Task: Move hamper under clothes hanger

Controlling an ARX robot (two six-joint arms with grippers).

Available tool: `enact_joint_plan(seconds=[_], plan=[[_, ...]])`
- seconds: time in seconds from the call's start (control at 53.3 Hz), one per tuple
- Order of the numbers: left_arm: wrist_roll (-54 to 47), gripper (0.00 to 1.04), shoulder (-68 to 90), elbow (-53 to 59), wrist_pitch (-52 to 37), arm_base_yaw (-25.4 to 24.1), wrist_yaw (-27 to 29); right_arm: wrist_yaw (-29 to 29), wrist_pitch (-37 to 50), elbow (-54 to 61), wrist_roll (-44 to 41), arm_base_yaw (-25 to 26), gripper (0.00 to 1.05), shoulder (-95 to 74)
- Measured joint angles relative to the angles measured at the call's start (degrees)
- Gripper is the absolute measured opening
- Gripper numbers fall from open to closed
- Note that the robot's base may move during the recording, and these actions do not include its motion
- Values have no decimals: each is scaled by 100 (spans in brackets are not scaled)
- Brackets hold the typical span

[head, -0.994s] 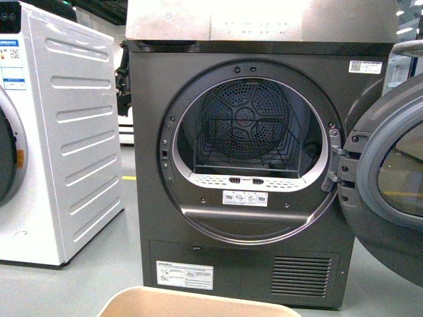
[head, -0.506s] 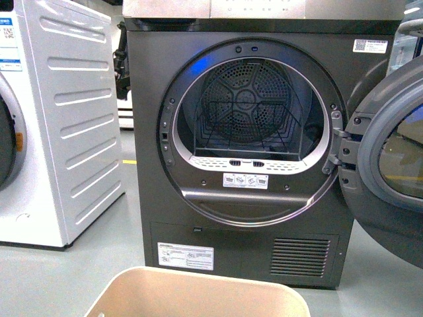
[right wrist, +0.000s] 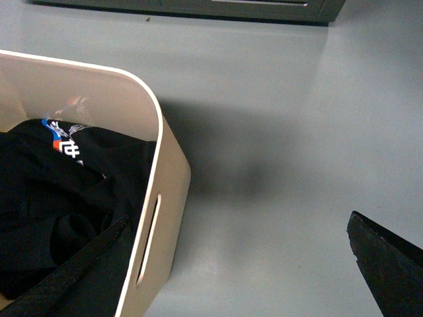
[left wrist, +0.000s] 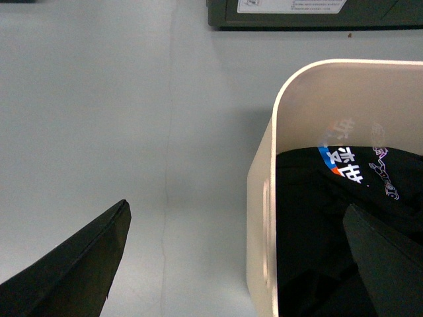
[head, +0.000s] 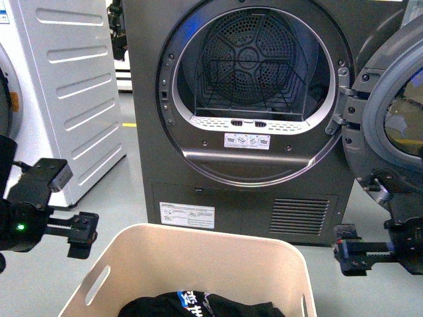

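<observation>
The hamper (head: 198, 261) stands on the grey floor (head: 122, 218) at the near edge of the front view, just in front of the dark grey dryer (head: 149, 132) and centred on its open drum. It is a beige bin with rounded corners and a slot handle (right wrist: 149, 238) in each side wall, and a crumpled black garment (head: 198, 305) with blue and white print lies in its bottom. The left gripper (left wrist: 236, 206) hangs at the hamper's left wall with its fingers spread wide — one over the bare floor, the other over the garment inside. The right gripper (right wrist: 238, 218) mirrors it at the right wall, jaws likewise wide apart, one finger over the inside and one over the floor. Whether either touches the rim cannot be told. The dryer's round door (head: 390, 125) stands swung open to the right, and a white washing machine (head: 73, 99) stands to the dryer's left.
</observation>
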State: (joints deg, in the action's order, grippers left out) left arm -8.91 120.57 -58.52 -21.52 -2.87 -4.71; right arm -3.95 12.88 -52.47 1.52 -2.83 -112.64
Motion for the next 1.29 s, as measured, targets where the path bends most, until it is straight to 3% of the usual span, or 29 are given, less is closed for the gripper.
enact_joint_plan(seconds=[0.356, 1.163, 1.294], plan=[[308, 98, 1180, -1027, 225, 376, 271, 402, -459, -1058, 393, -612, 97, -1108], [474, 98, 1768, -1189, 116, 511, 282, 584, -358, -1276, 745, -636, 96, -2122], [431, 80, 1779, -1128, 90, 535, 352, 588, -321, -1366, 800, -636, 74, -2164]])
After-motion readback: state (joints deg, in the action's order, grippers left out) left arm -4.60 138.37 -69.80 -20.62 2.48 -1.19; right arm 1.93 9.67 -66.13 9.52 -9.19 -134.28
